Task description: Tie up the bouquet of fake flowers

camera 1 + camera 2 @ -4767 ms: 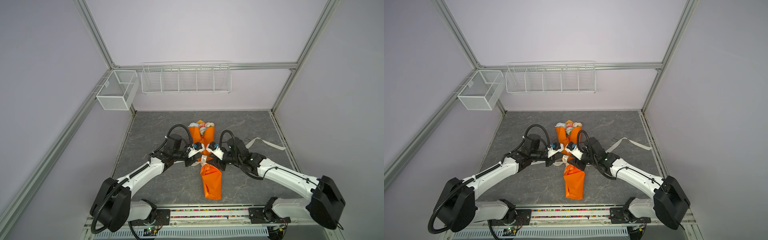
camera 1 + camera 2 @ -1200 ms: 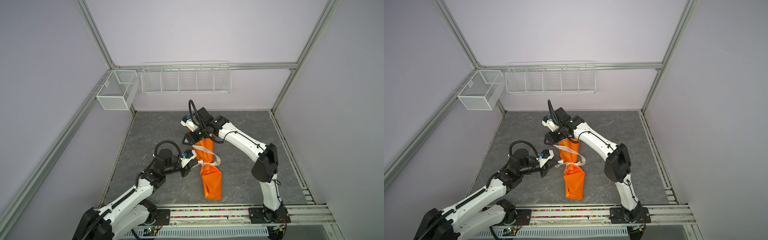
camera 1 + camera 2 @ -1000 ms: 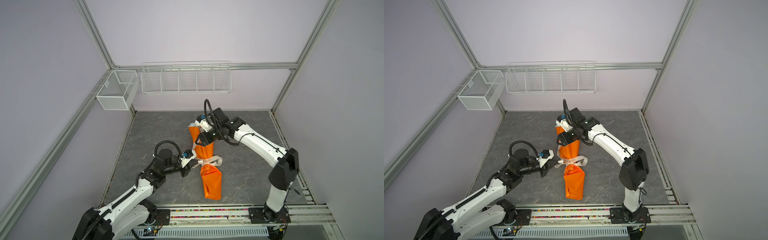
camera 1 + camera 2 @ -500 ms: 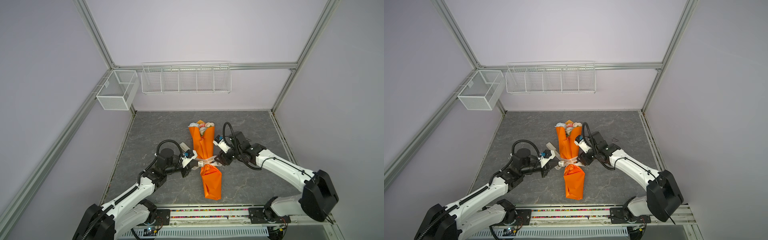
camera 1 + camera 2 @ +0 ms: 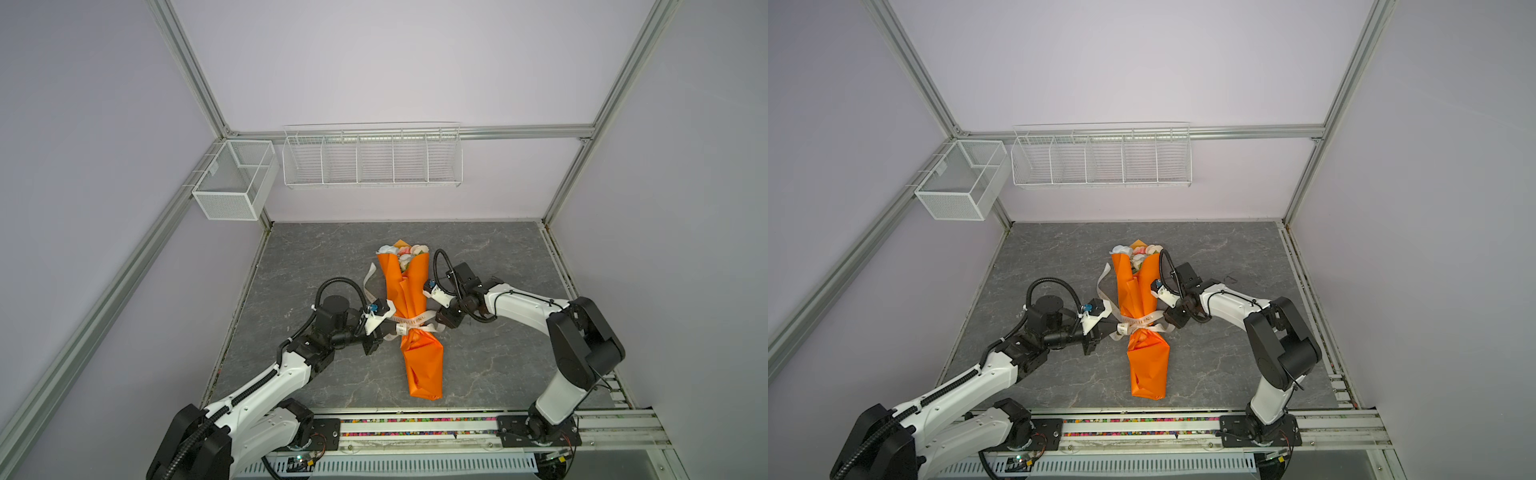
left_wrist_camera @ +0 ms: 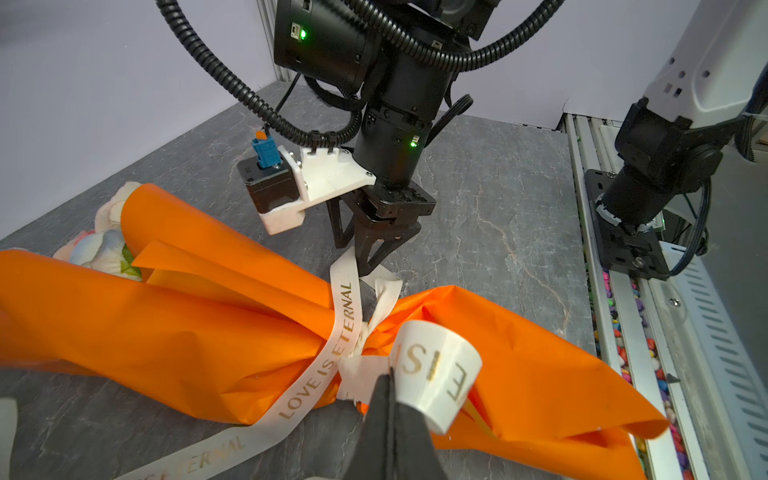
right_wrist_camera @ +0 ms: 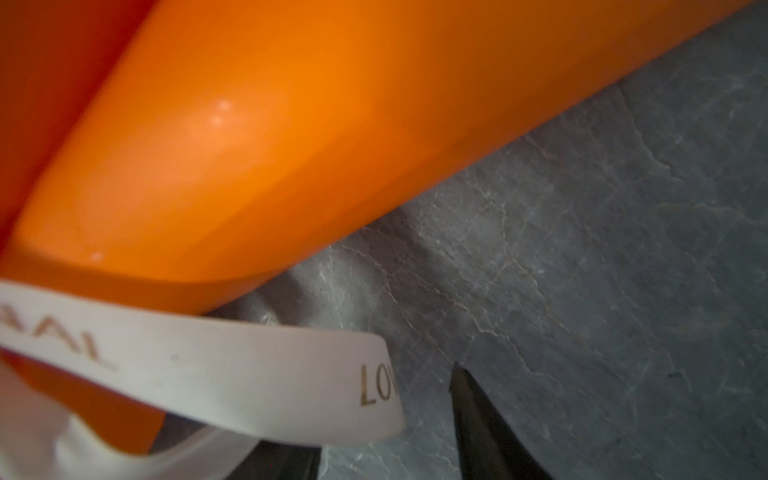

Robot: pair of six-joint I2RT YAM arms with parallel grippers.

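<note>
The bouquet of fake flowers lies on the grey table wrapped in orange paper (image 5: 409, 291) (image 5: 1142, 291), with pale flower heads (image 5: 402, 254) (image 5: 1138, 252) (image 6: 104, 245) showing at its far end. A cream printed ribbon (image 5: 411, 320) (image 5: 1138, 321) (image 6: 345, 316) is knotted round its waist. My left gripper (image 5: 384, 332) (image 5: 1109, 328) (image 6: 388, 374) is shut on a ribbon loop just left of the knot. My right gripper (image 5: 435, 328) (image 5: 1169, 326) (image 6: 365, 268) (image 7: 386, 415) is low at the waist's right side, open. A ribbon end (image 7: 208, 374) lies across one of its fingers (image 7: 478, 415).
A loose ribbon tail (image 5: 368, 282) curls on the table left of the bouquet. A white wire rack (image 5: 372, 158) hangs on the back wall and a mesh box (image 5: 232, 183) on the left rail. The arms' base rail (image 5: 415, 428) runs along the front edge.
My right arm swung from above the flower end down to the right side of the bouquet's waist, and its jaws narrowed. My left gripper stayed shut on the ribbon and edged closer to the knot.
</note>
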